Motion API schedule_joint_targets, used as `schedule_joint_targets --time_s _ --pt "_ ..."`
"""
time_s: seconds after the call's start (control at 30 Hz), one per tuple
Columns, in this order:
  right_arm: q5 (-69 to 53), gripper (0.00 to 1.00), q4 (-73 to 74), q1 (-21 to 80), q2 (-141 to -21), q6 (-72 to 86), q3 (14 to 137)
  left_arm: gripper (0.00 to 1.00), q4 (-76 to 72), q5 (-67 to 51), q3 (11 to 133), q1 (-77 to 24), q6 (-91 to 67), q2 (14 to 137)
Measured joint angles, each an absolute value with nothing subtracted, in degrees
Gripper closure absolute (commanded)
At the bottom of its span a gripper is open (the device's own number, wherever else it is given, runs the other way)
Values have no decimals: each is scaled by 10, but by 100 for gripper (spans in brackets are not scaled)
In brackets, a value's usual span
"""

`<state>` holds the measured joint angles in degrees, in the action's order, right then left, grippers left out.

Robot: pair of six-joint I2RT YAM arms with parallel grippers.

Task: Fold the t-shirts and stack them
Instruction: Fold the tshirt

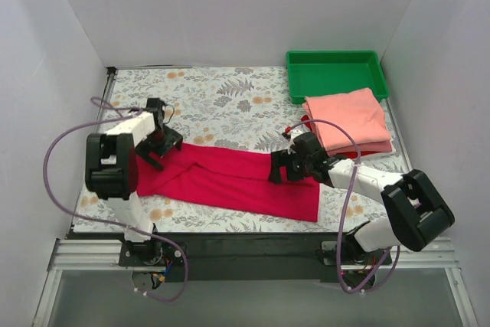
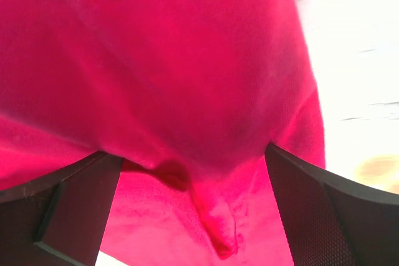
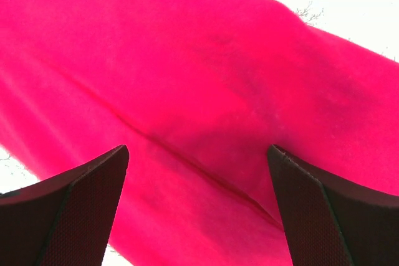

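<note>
A crimson-red t-shirt lies folded into a long band across the front of the table. My left gripper is open over its left end, jaws spread either side of a raised fold of the cloth. My right gripper is open over the band's right part, jaws wide above a crease in the cloth. A folded salmon-pink t-shirt lies at the right on top of a brighter red one, whose edge shows beneath it.
A green plastic tray stands at the back right, touching the pink shirt's far edge. The floral tablecloth covers the table. White walls close in the left, back and right sides.
</note>
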<state>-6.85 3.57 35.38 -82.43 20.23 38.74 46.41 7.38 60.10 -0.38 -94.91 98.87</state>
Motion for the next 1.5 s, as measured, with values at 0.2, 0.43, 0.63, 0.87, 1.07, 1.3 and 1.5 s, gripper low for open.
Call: schedule_joint_targets --time_s 0.2,0.43,0.63,0.87,1.07,1.3,1.5 --pt "-86 2 -6 376 -734 230 295 4 455 60 882 -64 -908 1191" --pt "-114 2 -14 564 -688 294 260 4 365 -16 1306 -130 -878 1464" --pt "-119 2 8 638 -670 311 266 3 267 -94 1341 -151 -861 1506" --pt "-90 2 61 639 -636 306 317 2 242 -102 1318 -152 -833 1492" --pt "-13 2 102 622 -609 322 342 2 282 -30 1287 -169 -797 1430" --pt "32 2 150 563 -561 348 305 18 383 96 1326 -233 -753 1368" --pt "83 2 208 542 -511 359 276 26 435 147 1356 -263 -739 1411"
